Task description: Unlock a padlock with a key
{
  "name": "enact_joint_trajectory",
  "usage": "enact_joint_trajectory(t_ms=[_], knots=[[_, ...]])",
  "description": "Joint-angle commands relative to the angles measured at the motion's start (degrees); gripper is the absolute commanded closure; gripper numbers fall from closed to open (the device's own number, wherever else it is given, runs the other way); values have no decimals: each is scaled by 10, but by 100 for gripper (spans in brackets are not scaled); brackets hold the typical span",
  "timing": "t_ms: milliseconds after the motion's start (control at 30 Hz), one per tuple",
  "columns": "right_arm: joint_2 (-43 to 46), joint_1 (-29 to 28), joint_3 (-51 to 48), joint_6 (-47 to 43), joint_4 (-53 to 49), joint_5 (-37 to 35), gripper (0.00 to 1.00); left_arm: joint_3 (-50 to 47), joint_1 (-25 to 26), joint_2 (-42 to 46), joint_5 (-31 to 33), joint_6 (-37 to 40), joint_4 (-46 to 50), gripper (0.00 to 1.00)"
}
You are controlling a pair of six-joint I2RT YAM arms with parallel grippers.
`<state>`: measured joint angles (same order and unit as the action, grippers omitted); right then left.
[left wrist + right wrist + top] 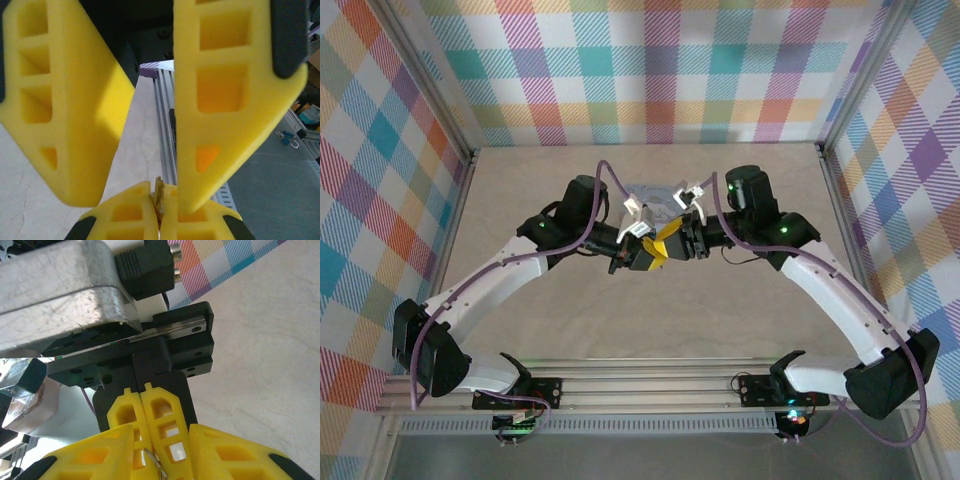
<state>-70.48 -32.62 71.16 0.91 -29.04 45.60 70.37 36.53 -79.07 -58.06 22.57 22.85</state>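
- The flat, pale blue-grey sheet [655, 190] has faint pale print on its face, too small to read from above.
- It lies on the tabletop [550, 330] just behind the two wrists, about midway between the left and right edges and nearer the far edge than the near one. The arms hide part of it.
- The tabletop is a pale beige sheet; close up it shows a faint marbled grain and hairline veins.
- The left gripper [156, 199] has its yellow foam fingers pressed together, pinching the tiny, dark metallic key [159, 192]. The key's tip pokes out past the fingertips, well above the tabletop.
- The right gripper [159, 427] meets it nose to nose. Its yellow fingers [235, 455] stand moderately parted on either side of the left fingertips and the key, with a clear gap between them. I cannot tell whether they touch anything.
- From the right wrist, the key [152, 461] shows as a thin glinting sliver between those fingers.
- Three walls [650, 70] of plaid cloth in pink, teal, orange, yellow and purple close in the table, held by bare aluminium posts [468, 155].
- A slotted aluminium rail [650, 385] runs along the near edge and carries both arm bases; beyond it lies a grey floor [270, 200].
- Purple cables [610, 175] loop along both white-and-black arms.
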Motion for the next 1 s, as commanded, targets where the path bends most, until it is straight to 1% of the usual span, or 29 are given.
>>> enact_joint_trajectory(t_ms=[0,100,167,300,367,433,467,533,633,700,767,833,900,967], knots=[[-10,-12,17,-25,-18,-3,65,20,-5,0,-21,9,18,100],[-19,-18,24,-35,-36,-8,68,21,-5,2,-21,9,18,100],[-22,-19,24,-36,-39,-7,74,20,-5,2,-22,9,18,100],[-21,-19,20,-38,-33,-34,100,18,-5,6,-11,-3,12,100],[-19,-19,17,-32,-25,-54,100,10,-5,13,10,-19,-2,100],[-13,-19,8,-21,-7,-76,100,-4,-5,24,55,-49,-25,100],[-8,-19,-2,-12,7,-88,100,-13,-5,31,77,-61,-35,96],[9,-19,-24,6,42,-109,100,-32,-5,46,111,-80,-59,82],[38,-17,-66,42,106,-152,100,-71,-6,77,169,-110,-110,64],[54,-11,-87,70,143,-174,100,-106,-11,106,217,-137,-140,56],[61,1,-102,100,174,-178,100,-144,-23,137,258,-185,-186,52],[61,13,-110,129,197,-174,100,-178,-46,165,277,-260,-232,50],[54,23,-110,151,216,-154,100,-197,-70,180,275,-335,-263,48],[43,27,-106,171,231,-138,100,-205,-75,184,254,-368,-282,48]])
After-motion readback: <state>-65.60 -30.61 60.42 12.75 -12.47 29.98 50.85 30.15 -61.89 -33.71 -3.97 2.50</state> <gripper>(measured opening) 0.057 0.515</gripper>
